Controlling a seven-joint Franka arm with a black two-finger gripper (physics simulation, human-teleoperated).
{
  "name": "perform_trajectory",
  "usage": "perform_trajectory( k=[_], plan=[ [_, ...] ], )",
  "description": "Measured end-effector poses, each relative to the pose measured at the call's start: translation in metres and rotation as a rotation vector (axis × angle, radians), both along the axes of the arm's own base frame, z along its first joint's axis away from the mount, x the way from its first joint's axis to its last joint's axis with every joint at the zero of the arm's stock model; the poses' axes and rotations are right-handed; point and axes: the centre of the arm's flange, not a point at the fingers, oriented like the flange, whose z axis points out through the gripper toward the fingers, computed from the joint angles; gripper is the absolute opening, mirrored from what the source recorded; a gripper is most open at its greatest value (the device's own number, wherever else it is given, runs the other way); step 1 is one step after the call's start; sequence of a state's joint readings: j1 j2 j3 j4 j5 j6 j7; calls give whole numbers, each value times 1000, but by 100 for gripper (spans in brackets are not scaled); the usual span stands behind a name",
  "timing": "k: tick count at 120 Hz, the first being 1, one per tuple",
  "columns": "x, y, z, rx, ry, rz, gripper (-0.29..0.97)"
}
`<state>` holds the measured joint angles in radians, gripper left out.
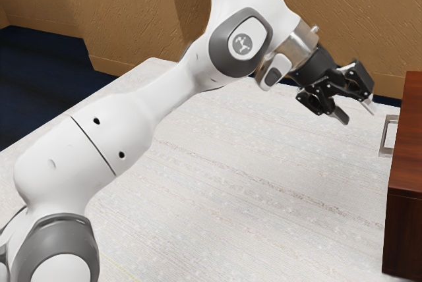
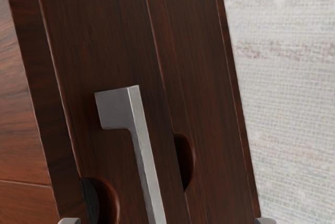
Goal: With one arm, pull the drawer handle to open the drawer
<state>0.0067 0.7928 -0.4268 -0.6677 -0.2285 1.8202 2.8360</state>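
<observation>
A dark wooden drawer cabinet (image 1: pixel 405 190) stands at the exterior view's right edge on the pale table (image 1: pixel 250 183). A grey metal bar handle (image 1: pixel 389 135) sticks out from its front. My gripper (image 1: pixel 356 108) hovers a short way to the left of the handle and slightly above it, with its fingers open and nothing between them. In the wrist view the handle (image 2: pixel 139 145) runs along the drawer front (image 2: pixel 104 51) straight ahead of my hand, and the drawer front lies flush with the panel beside it.
A tan wall (image 1: pixel 132 12) and a dark blue floor (image 1: pixel 39 78) lie beyond the table's far edge. In the wrist view the white tabletop (image 2: pixel 288 103) spreads out beside the cabinet.
</observation>
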Motion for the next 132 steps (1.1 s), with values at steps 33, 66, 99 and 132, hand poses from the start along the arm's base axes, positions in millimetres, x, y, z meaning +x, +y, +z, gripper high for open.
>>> perform_trajectory(
  k=[33,66,99,132],
  plan=[
    [8,-9,-22,2,-23,-40,34],
    [9,-25,-34,-4,-8,-43,29],
    [15,-29,-57,-16,28,-23,27],
    [16,-17,-76,19,71,15,21]
  ],
)
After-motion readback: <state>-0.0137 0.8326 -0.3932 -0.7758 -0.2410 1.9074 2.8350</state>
